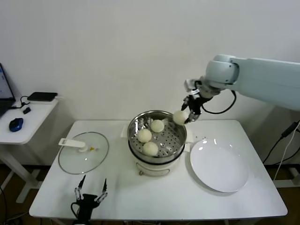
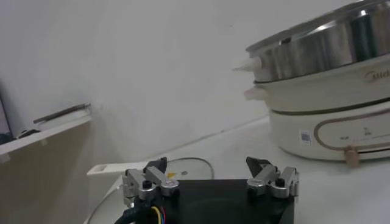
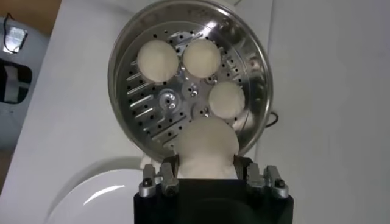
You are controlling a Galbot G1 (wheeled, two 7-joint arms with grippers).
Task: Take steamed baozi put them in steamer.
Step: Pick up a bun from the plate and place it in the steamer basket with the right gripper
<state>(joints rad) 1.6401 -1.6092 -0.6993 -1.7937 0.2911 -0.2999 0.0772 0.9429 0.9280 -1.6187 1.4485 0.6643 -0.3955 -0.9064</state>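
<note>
**Right hand holding 4th baozi over steamer rim**

Right hand (image 1: 187, 114): fingers clamped on one steamed baozi (image 1: 180, 117), held in the air at the far right edge of the steamer (image 1: 157, 138), just above the rim. In the right wrist view the hand (image 3: 206, 172) looks straight down: held bun (image 3: 206, 146) sits between the two fingers and overlaps the steamer rim (image 3: 259, 58), partly over the perforated floor, partly over the edge.

Three other baozi already lie on the basket floor: one toward the back (image 1: 157, 125), one left of centre (image 1: 144, 135), one toward the front (image 1: 150, 148). They are close together; can't tell if they touch. The same three show in the wrist view (image 3: 157, 61), (image 3: 202, 58), (image 3: 226, 99).

Steamer sits mid-worktop (image 1: 117, 187) on its white base. White plate (image 1: 219, 167) just to its right. Glass lid (image 1: 84, 153) with white handle lies flat to the left, apart from the pot.

Left hand (image 1: 90, 193): parked low at the worktop's front edge, near the lid, fingers spread apart, gripping nothing. The left wrist view shows the same hand (image 2: 210, 175) with both fingers apart and the steamer's side (image 2: 323, 49) beyond.

Side table (image 1: 28, 119) on the far left carries a blue mouse (image 1: 16, 124).
</note>
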